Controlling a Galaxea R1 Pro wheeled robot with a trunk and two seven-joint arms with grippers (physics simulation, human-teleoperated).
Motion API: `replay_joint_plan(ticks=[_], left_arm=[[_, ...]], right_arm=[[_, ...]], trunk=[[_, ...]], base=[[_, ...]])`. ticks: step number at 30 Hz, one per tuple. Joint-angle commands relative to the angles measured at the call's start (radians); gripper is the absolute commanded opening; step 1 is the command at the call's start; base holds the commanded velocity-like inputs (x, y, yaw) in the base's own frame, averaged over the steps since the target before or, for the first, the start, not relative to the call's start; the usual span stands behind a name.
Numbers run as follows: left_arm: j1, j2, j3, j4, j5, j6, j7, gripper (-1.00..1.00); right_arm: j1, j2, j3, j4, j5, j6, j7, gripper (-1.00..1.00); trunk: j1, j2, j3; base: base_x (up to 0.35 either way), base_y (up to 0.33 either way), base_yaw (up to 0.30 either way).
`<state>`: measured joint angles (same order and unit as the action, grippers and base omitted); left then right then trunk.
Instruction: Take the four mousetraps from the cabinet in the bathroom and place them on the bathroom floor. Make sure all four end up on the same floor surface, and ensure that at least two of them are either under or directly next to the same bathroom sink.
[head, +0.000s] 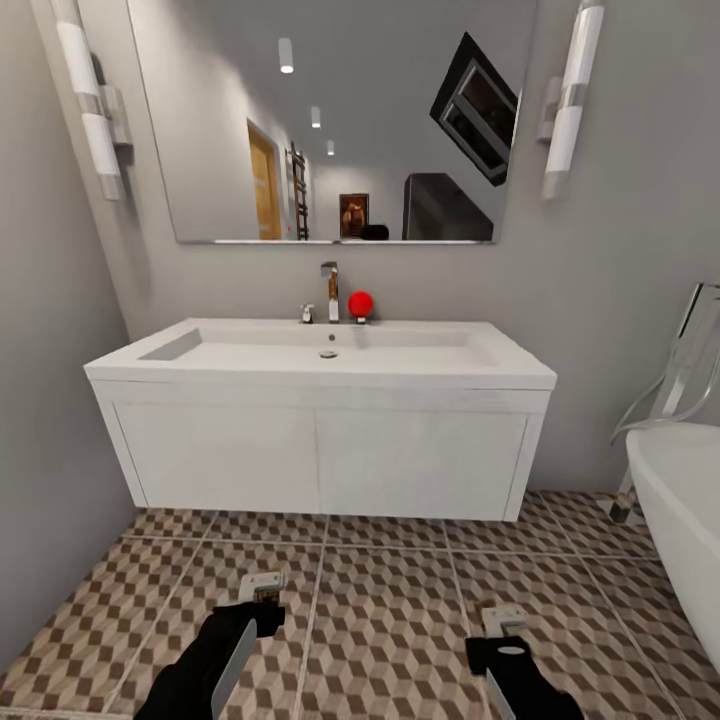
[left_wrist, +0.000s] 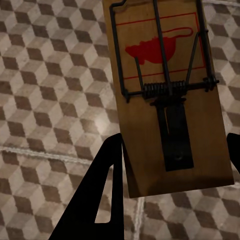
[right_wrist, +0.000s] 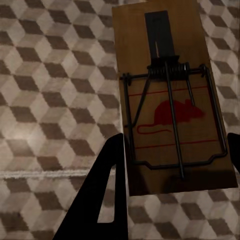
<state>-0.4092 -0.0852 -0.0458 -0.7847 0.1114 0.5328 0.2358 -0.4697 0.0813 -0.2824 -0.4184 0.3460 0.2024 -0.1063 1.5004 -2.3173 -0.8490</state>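
Left gripper (left_wrist: 170, 175) and right gripper (right_wrist: 172, 170) each clamp a mousetrap (head: 266, 587) above the bathroom floor (head: 390, 620), the sink (head: 320, 372) ahead; lower both close to tile before releasing, flat.

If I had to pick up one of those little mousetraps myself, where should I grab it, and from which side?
By the long edges of the wooden board, coming in from one short end, as both hands do here. The left hand grips its mousetrap at the plain end and the right hand holds its mousetrap at the picture end. The board is flat and thin, and the spring and wire bar sit on its top face.
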Motion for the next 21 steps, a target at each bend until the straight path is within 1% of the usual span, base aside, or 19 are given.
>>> replay_joint_plan(ticks=[1,8,14,21], left_arm=[[0.0,0.001,-0.003,-0.005,0.009,0.004,0.008,-1.0],[-0.001,0.002,-0.003,-0.032,0.009,0.008,0.008,-1.0],[-0.002,0.002,-0.003,-0.055,0.009,0.009,0.008,-1.0],[-0.002,0.006,-0.003,-0.089,0.01,0.01,0.008,-1.0]], right_arm=[[-0.006,0.005,-0.005,-0.002,0.006,-0.003,-0.01,-1.0],[-0.032,0.007,-0.005,-0.003,0.002,-0.021,-0.025,-1.0],[-0.071,0.011,-0.006,0.007,-0.001,-0.045,-0.029,-1.0],[-0.077,0.006,-0.01,0.006,0.0,-0.079,-0.032,-1.0]], trunk=[[0.004,-0.008,-0.004],[0.031,-0.057,-0.026],[0.054,-0.099,-0.045],[0.08,-0.148,-0.067]], base=[[0.0,0.0,0.0],[0.0,0.0,0.0],[0.0,0.0,0.0],[0.0,0.0,0.0]])
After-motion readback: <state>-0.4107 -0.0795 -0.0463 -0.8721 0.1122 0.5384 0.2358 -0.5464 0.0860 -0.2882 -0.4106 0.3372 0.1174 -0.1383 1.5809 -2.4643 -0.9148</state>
